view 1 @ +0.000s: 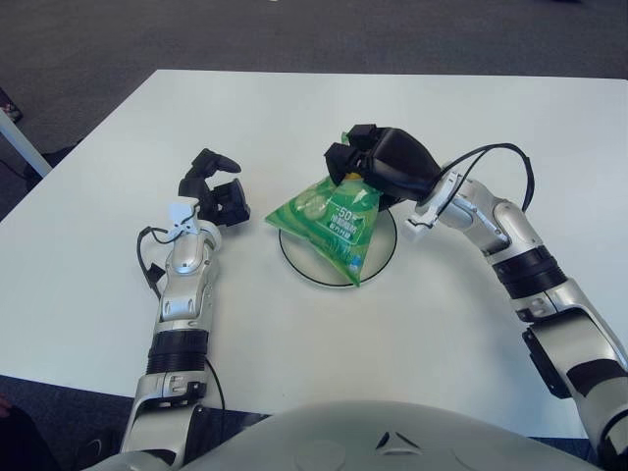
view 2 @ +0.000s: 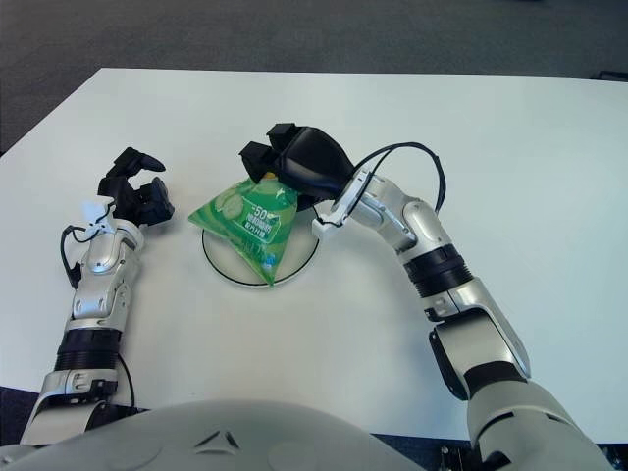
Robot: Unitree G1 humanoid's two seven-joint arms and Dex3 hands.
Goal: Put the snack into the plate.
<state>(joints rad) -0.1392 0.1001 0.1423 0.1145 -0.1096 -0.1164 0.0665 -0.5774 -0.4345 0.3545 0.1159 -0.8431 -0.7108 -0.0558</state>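
**Green snack bag held over the plate**

Left eye view: the right hand pinches the top edge of the snack bag, fingers curled tight on it. The bag is glossy green, puffy, printed with white lettering and pale round slices, and hangs tilted over the white plate, its lower corner at the plate's 5 o'clock rim. The left hand shows at the plate's 9 o'clock, fingers loosely spread, holding nothing.

Right eye view: the bag covers the plate from 9 to 6 o'clock on the white table.
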